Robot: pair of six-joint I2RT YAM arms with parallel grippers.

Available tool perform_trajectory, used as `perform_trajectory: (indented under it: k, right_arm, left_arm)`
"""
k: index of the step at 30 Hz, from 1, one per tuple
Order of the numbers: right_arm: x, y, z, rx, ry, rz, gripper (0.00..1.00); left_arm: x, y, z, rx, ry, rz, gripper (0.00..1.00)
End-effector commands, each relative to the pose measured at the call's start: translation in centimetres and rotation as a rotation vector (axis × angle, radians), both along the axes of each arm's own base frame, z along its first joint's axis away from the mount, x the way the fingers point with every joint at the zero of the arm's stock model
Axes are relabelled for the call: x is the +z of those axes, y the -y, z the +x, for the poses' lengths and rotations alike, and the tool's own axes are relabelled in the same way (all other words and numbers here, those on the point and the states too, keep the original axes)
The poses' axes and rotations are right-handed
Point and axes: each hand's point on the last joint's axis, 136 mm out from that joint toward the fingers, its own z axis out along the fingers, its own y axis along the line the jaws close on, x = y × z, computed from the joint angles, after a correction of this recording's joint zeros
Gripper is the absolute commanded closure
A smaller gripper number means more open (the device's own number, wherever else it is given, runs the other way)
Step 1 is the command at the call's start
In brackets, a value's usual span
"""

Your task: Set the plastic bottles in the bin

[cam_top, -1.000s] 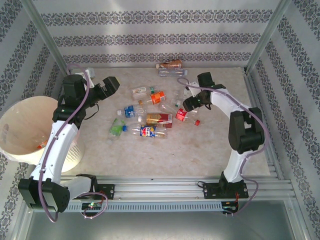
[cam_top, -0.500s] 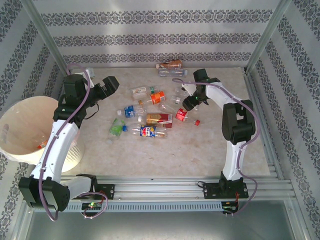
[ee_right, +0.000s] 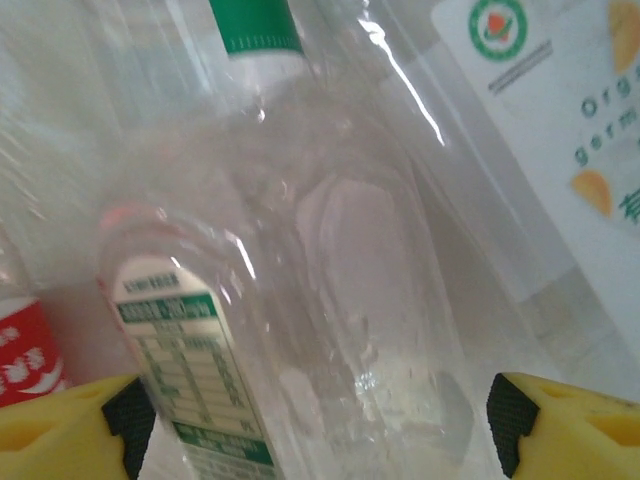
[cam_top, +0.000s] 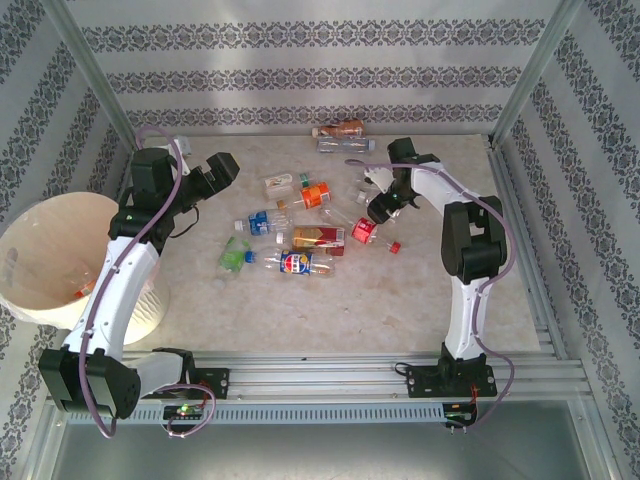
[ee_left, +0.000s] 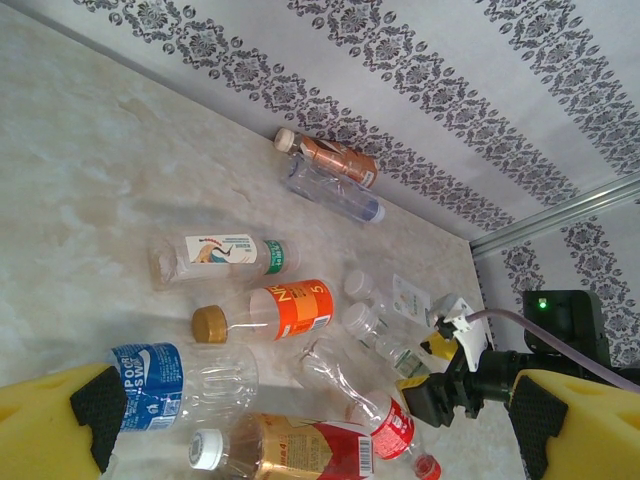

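Several plastic bottles lie scattered mid-table: an orange-labelled one (cam_top: 315, 194), a blue-labelled one (cam_top: 262, 222), a red-labelled one (cam_top: 365, 230) and a gold-red one (cam_top: 318, 237). The cream-white bin (cam_top: 40, 250) stands at the left edge. My right gripper (cam_top: 380, 205) is down among the bottles. In the right wrist view it (ee_right: 320, 415) stands open, with a clear bottle with a green-white label (ee_right: 300, 300) lying between its fingers. My left gripper (cam_top: 215, 170) hovers open and empty left of the pile, its (ee_left: 315, 420) fingers wide apart.
Two more bottles, one brown-labelled (cam_top: 345, 127) and one clear (cam_top: 345, 145), lie against the patterned back wall. A green-labelled bottle (cam_top: 235, 255) and a blue-labelled one (cam_top: 298, 263) lie nearer the front. Metal frame posts stand at the back corners.
The right arm's elbow has swung inward while its gripper stayed at the clear bottle and opened wider. The left arm has barely moved.
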Motion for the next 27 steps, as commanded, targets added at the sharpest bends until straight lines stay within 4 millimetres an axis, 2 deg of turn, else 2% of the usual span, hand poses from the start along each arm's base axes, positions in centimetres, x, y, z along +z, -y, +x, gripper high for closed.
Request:
perform_trajectory:
  k: [1, 4, 7, 10, 15, 20, 24, 27]
  right_arm:
    - [-1.3, 1.1, -0.7, -0.020, -0.041, -0.039, 0.12]
    - [-2.1, 1.3, -0.9, -0.023, -0.060, -0.061, 0.12]
    - [-1.9, 0.9, -0.8, -0.024, -0.047, -0.035, 0.14]
    - [-1.8, 1.0, -0.5, -0.030, -0.034, -0.036, 0.25]
    - [-1.3, 1.3, -0.9, -0.012, -0.030, -0.043, 0.31]
    - [1.6, 0.6, -1.6, -0.018, 0.012, 0.020, 0.42]
    - [4.9, -0.6, -2.4, -0.020, 0.077, 0.096, 0.46]
    - [7.3, -1.2, -3.1, -0.032, 0.133, 0.142, 0.47]
  left_arm:
    - [0.6, 0.2, 0.4, 0.004, 0.025, -0.010, 0.00]
    - [0.5, 0.2, 0.5, 0.004, 0.026, -0.017, 0.00]
    - [0.4, 0.2, 0.5, 0.004, 0.022, -0.015, 0.00]
    - [0.3, 0.2, 0.5, 0.007, 0.021, -0.011, 0.00]
    - [0.0, 0.4, 0.7, -0.006, 0.013, -0.022, 0.00]
    - [-0.1, 0.9, 1.1, -0.028, 0.018, -0.039, 0.00]
    - [0.2, 1.7, 1.6, -0.047, 0.047, -0.059, 0.00]
    - [0.2, 3.0, 1.8, -0.101, 0.056, -0.074, 0.00]
